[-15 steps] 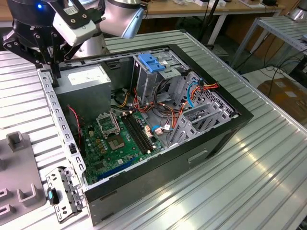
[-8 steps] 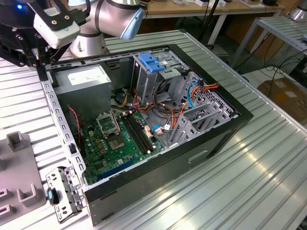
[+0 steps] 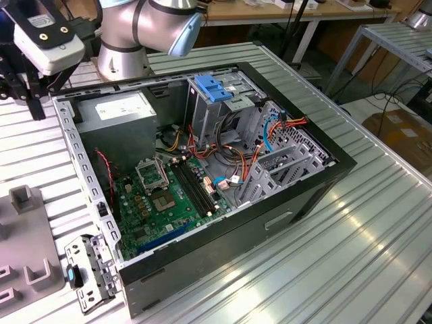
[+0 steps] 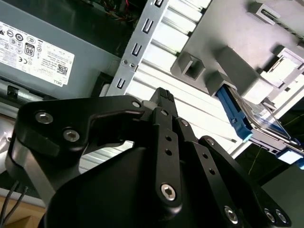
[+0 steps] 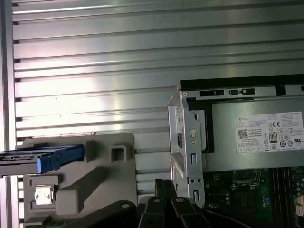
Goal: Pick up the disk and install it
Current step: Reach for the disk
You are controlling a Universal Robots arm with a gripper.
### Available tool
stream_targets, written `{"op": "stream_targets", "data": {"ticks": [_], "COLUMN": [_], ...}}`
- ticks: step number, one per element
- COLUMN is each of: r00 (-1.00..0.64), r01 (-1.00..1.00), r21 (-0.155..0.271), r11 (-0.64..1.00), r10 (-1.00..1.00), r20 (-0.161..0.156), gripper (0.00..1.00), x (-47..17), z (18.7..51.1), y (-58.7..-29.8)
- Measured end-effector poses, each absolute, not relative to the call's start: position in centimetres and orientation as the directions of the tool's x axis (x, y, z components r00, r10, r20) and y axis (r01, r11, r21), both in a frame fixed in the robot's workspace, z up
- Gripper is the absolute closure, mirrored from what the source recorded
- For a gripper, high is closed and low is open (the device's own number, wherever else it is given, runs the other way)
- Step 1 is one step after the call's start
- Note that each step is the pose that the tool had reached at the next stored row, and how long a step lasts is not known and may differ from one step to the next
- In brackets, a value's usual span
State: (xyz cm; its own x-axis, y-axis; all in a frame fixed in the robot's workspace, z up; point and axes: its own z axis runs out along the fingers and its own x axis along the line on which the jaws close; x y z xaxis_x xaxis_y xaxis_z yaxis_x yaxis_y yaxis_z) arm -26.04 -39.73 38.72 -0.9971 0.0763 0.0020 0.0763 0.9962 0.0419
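The disk (image 5: pixel 33 160) is a flat silver drive with a light-blue carrier rail. It lies in a grey moulded holder (image 5: pixel 95 185) on the ribbed metal table, beside the open computer case (image 3: pixel 317 182). In the second wrist view the disk (image 4: pixel 254 124) sticks out of the holder's edge, its blue rail end facing me. My gripper (image 4: pixel 164 97) hangs above the table between the holder and the case's corner, apart from the disk and touching nothing. In the exterior view the gripper (image 3: pixel 17 88) is at the far left, beyond the case's back corner.
The case holds a grey power supply (image 3: pixel 121 111), a green motherboard (image 3: pixel 165 199), cables and a tall grey drive cage with a blue bracket (image 3: pixel 212 88) on top. A loose metal bracket (image 3: pixel 88 270) lies by the case's near corner. The arm's base (image 3: pixel 121 54) stands behind.
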Motion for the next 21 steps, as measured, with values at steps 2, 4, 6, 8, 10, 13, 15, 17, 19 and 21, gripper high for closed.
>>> {"op": "stream_targets", "data": {"ticks": [2, 4, 6, 8, 10, 13, 15, 17, 19, 21], "r00": [-0.997, -0.997, -0.997, -0.997, -0.997, -0.997, -0.997, -0.997, -0.997, -0.997], "r01": [0.076, 0.077, 0.076, 0.077, 0.077, 0.077, 0.077, 0.077, 0.077, 0.077], "r21": [0.041, 0.04, 0.038, 0.035, 0.031, 0.026, 0.026, 0.026, 0.026, 0.026], "r11": [0.996, 0.996, 0.996, 0.996, 0.997, 0.997, 0.997, 0.997, 0.997, 0.997], "r10": [0.076, 0.076, 0.076, 0.077, 0.077, 0.076, 0.076, 0.076, 0.076, 0.077], "r20": [0.003, 0.003, 0.004, 0.004, 0.003, 0.006, 0.007, 0.007, 0.006, 0.007], "gripper": [0.89, 0.89, 0.89, 0.89, 0.89, 0.89, 0.89, 0.89, 0.89, 0.89], "x": [-26.7, -27.4, -28.3, -28.8, -29.1, -29.4, -30.4, -31.3, -32.5, -33.7], "z": [38.7, 38.6, 38.6, 38.5, 38.5, 38.4, 38.3, 38.2, 38.1, 38.1], "y": [-39.7, -39.6, -39.5, -39.5, -39.4, -39.2, -39.1, -39.1, -39.0, -39.0]}}
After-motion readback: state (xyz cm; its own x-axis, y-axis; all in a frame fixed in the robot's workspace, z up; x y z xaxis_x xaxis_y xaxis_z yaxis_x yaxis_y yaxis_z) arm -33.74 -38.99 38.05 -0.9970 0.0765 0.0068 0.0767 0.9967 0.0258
